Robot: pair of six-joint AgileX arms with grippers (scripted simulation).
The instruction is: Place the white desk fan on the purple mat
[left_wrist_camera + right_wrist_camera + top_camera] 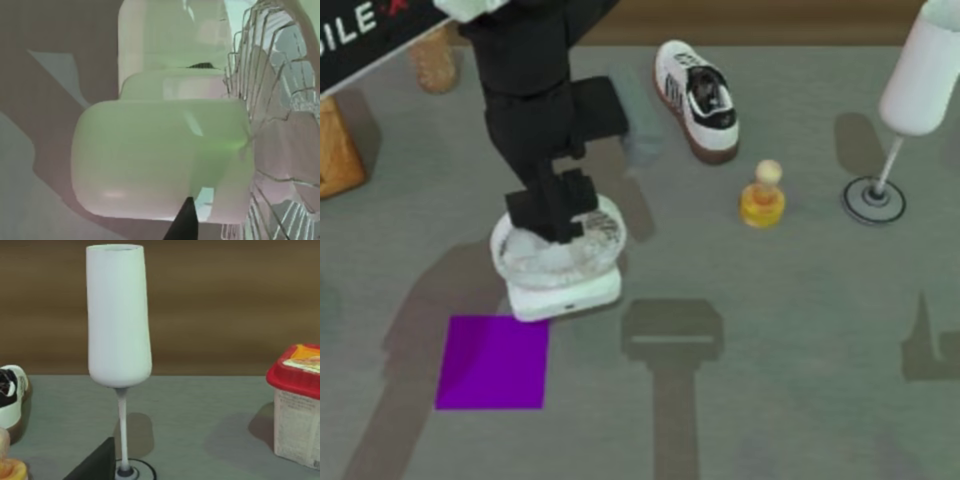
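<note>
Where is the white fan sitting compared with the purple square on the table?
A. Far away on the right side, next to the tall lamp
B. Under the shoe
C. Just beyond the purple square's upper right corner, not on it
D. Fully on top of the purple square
C: in the top view the white desk fan sits off the purple mat, by its upper right corner, with the left gripper over it.
</note>
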